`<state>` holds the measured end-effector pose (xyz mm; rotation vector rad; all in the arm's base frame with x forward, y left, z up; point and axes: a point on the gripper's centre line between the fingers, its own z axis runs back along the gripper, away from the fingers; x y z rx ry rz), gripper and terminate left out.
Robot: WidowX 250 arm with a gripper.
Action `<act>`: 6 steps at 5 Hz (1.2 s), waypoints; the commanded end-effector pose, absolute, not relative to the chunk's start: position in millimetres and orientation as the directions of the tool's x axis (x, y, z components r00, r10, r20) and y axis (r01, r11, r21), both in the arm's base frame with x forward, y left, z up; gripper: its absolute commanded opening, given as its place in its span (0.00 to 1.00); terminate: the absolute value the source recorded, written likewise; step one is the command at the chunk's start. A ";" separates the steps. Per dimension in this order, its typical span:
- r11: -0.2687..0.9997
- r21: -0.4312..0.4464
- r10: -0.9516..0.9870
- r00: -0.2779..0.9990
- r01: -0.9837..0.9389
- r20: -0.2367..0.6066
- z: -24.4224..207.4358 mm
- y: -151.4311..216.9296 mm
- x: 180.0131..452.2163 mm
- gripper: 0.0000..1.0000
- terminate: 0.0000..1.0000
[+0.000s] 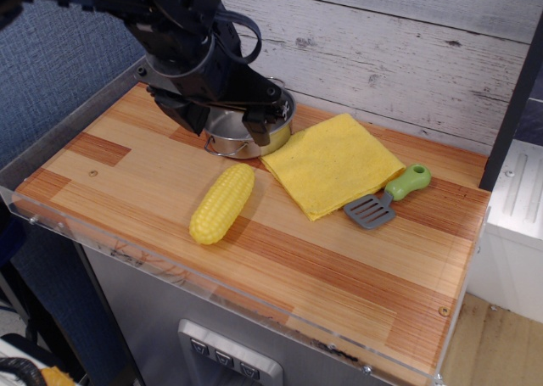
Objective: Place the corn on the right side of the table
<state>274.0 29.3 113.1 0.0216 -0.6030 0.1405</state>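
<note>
Gripper hangs over the table's back left area with its black fingers spread apart, nothing between them, right in front of a small metal pot by the back edge. Corn lies free on the wood, left of centre, tilted toward the back. Right of it a folded yellow cloth, then a grey spatula with green handle, its blade touching the cloth's corner, toward the right edge.

No readable text, labels or numbers, seemingly anywhere

Black arm — looped black cable
</note>
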 end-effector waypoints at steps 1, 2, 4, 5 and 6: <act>0.990 -0.021 0.125 0.814 -0.138 0.567 113.1 29.3 274.0 1.00 0.00; 0.985 -0.064 0.170 0.793 -0.163 0.585 134.8 20.3 288.8 1.00 0.00; 0.972 -0.072 0.221 0.776 -0.223 0.591 153.4 25.9 306.7 1.00 0.00; 0.972 -0.034 0.214 0.812 -0.234 0.543 134.9 34.8 298.5 1.00 0.00; 0.975 0.009 0.193 0.859 -0.224 0.475 114.2 44.7 282.8 1.00 0.00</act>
